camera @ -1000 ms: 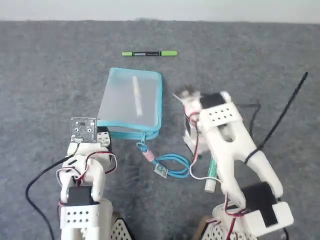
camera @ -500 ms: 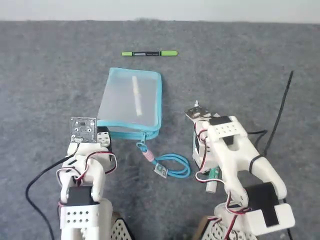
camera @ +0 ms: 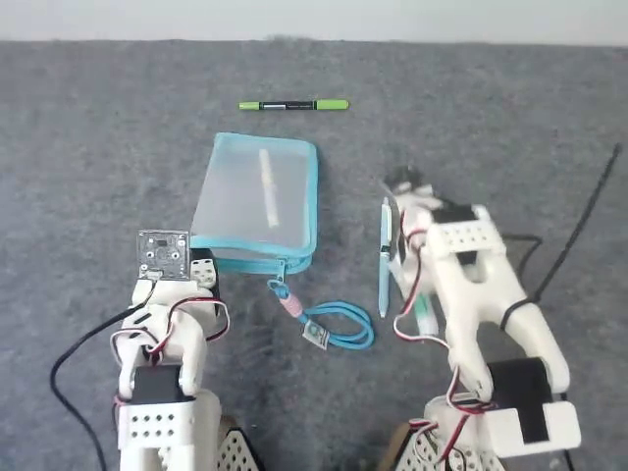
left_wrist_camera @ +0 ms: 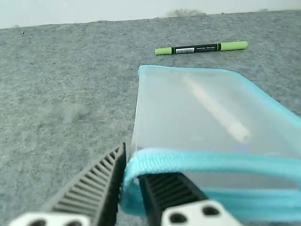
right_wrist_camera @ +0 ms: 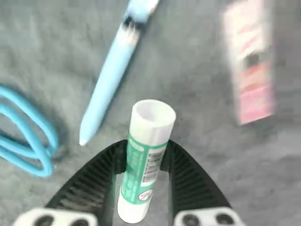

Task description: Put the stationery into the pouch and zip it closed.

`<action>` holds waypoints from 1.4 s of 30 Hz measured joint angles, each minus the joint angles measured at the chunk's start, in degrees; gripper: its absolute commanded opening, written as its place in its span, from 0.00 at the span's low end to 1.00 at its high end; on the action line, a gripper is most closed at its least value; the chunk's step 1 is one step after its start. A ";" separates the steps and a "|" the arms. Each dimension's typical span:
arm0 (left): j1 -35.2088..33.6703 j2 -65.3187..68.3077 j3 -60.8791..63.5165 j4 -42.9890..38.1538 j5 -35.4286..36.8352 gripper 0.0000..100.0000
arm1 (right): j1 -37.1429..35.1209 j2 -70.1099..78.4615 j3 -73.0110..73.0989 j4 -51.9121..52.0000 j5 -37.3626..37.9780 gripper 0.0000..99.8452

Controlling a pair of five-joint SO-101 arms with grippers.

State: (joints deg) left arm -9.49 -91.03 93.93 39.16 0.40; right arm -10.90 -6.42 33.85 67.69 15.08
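Note:
The translucent pouch (camera: 257,199) with blue trim lies flat, a pale stick-shaped item inside it. My left gripper (camera: 204,267) is shut on the pouch's near blue edge (left_wrist_camera: 197,162), the fingers (left_wrist_camera: 101,183) clamped over the trim. My right gripper (right_wrist_camera: 145,155) is shut on a white and green glue stick (right_wrist_camera: 143,176), low over the cloth, right of the pouch. The glue stick (camera: 424,314) peeks out under that arm. A light blue pen (camera: 384,257) lies just beyond it. A green marker (camera: 293,105) lies behind the pouch.
The pouch's zipper pull (camera: 288,300) and blue cord loop (camera: 343,330) trail on the grey cloth between the arms. A small pink and white box (right_wrist_camera: 249,63) lies near the pen in the right wrist view. Black cables run at both sides.
The right arm drew back, then swung out and to the right again. The glue stick moved farther from the table front with it, and the blue pen came into sight. The left arm kept still.

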 measured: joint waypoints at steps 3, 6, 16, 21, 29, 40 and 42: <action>0.00 0.00 0.00 0.00 0.00 0.01 | -0.44 3.96 -7.21 0.88 0.18 0.02; 0.00 0.00 0.00 0.00 0.00 0.01 | -0.18 11.43 -13.45 1.05 0.18 0.02; 0.00 0.00 0.00 0.00 0.09 0.01 | -2.02 19.87 -18.11 1.76 0.26 0.19; 0.00 0.00 0.00 0.00 0.09 0.01 | -2.11 14.86 -15.91 3.69 0.26 0.18; 0.00 0.00 0.00 0.00 0.09 0.01 | -2.20 2.29 0.53 2.20 0.26 0.18; 0.00 0.00 0.00 0.00 0.09 0.01 | -1.76 8.09 2.73 -5.54 0.26 0.01; 0.00 0.00 0.00 0.00 0.09 0.01 | -1.76 8.09 2.73 -5.54 0.26 0.01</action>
State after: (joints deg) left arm -9.49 -91.03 93.93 39.16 0.48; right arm -12.66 1.67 36.57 62.15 15.34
